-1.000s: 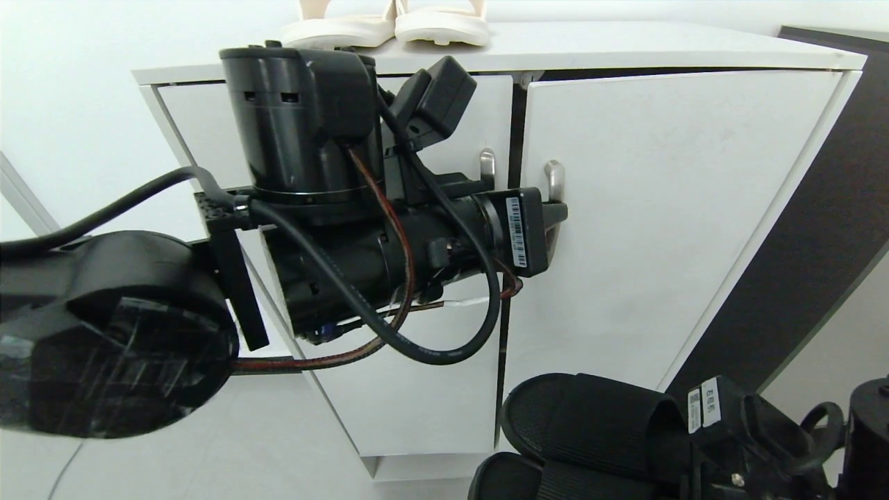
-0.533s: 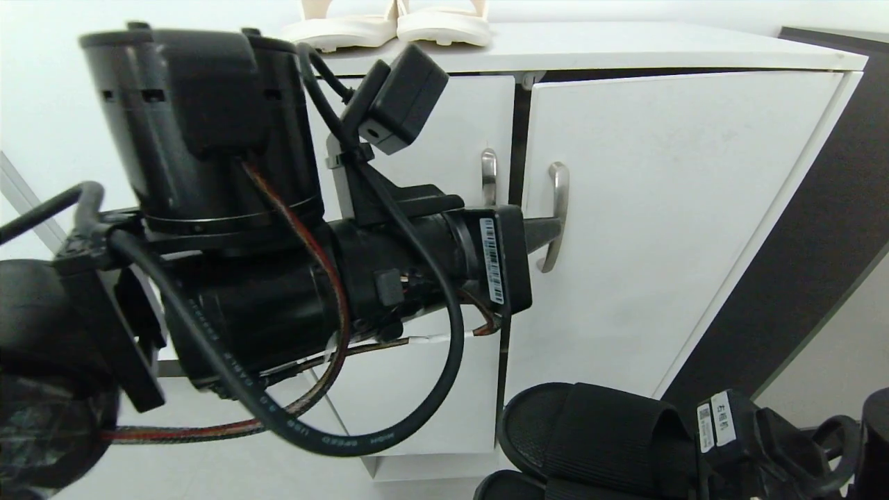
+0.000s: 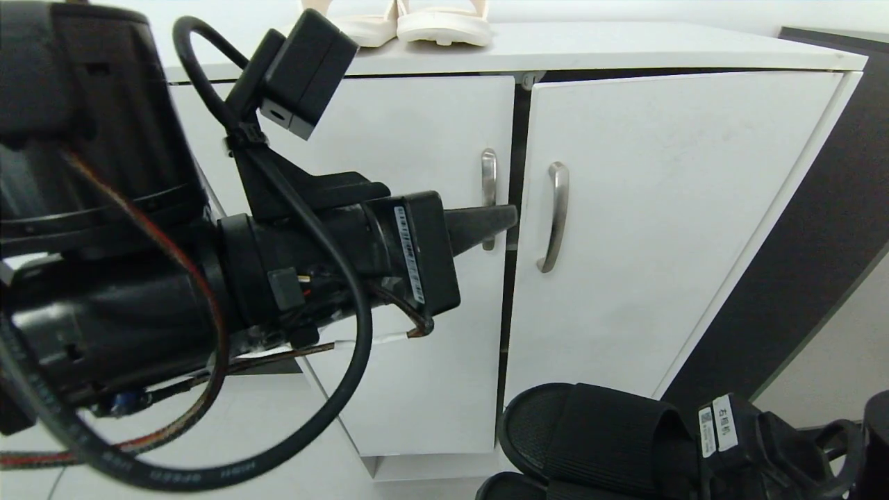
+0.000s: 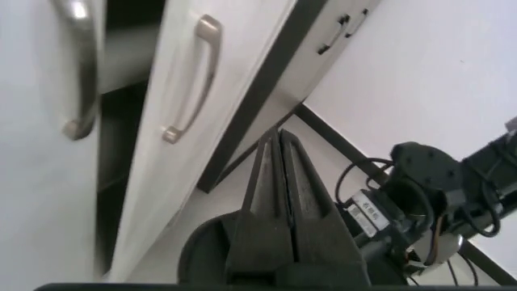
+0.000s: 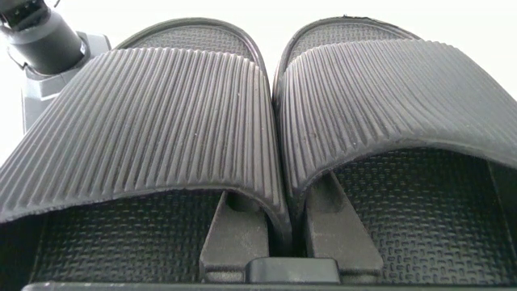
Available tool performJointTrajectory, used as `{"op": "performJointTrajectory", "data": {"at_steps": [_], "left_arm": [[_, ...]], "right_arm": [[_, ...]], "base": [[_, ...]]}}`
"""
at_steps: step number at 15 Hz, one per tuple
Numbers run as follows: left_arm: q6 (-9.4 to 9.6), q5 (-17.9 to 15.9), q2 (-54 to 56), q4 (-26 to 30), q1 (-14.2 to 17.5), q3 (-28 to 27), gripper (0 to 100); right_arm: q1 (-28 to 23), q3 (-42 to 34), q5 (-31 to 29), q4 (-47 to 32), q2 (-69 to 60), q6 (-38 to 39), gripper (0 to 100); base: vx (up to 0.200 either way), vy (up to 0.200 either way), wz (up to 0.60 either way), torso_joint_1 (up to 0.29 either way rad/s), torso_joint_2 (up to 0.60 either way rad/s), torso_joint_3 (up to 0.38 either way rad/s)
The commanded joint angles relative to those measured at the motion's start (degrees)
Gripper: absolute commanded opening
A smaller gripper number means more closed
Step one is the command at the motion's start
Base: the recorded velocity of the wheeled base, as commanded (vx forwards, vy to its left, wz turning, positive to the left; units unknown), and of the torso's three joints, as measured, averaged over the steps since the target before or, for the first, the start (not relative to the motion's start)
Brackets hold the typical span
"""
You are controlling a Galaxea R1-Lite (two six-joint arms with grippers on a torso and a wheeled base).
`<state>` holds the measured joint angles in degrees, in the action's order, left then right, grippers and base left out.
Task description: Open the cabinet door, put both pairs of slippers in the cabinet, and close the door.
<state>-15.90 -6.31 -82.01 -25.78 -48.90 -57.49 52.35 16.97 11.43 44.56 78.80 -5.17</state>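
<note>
head view: left gripper point(image 3: 512, 217), fingers pressed together, tip in front of the dark gap between the cabinet point(image 3: 625, 52) doors, just beside the left handle point(image 3: 489, 173) and apart from the right handle point(image 3: 555, 215). barcode sticker point(image 3: 410, 253) on its body, print too small to read. cream slippers point(image 3: 417, 24) on the cabinet top.
left wrist view: fingers flat together, both handles beyond.
right wrist view: right gripper point(image 5: 284, 234) pinches the black slippers point(image 5: 153, 121) by their adjoining inner edges.

Head, L-wrist cams: shared cabinet point(image 3: 667, 208)
</note>
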Motion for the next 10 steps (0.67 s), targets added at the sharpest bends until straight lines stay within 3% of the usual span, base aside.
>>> {"op": "performJointTrajectory", "data": {"at_steps": [1, 3, 10], "left_arm": [[-0.1, -2.3, -2.63, 0.03, 4.6, -1.48, 0], [-0.1, -4.67, -3.95, 0.03, 6.62, -2.45, 0], [-0.1, -5.02, -8.61, 0.03, 7.24, -8.87, 0]], "right_arm": [[-0.05, -0.01, -0.18, 0.0, -0.05, -0.1, 0], [-0.05, 0.08, -0.36, 0.0, -0.14, -0.02, 0], [0.04, 0.17, -0.45, 0.0, -0.05, -0.1, 0]], "base": [[0.0, 0.0, 0.0, 0.0, 0.0, 0.0], [0.0, 0.0, 0.0, 0.0, 0.0, 0.0], [0.0, 0.0, 0.0, 0.0, 0.0, 0.0]]}}
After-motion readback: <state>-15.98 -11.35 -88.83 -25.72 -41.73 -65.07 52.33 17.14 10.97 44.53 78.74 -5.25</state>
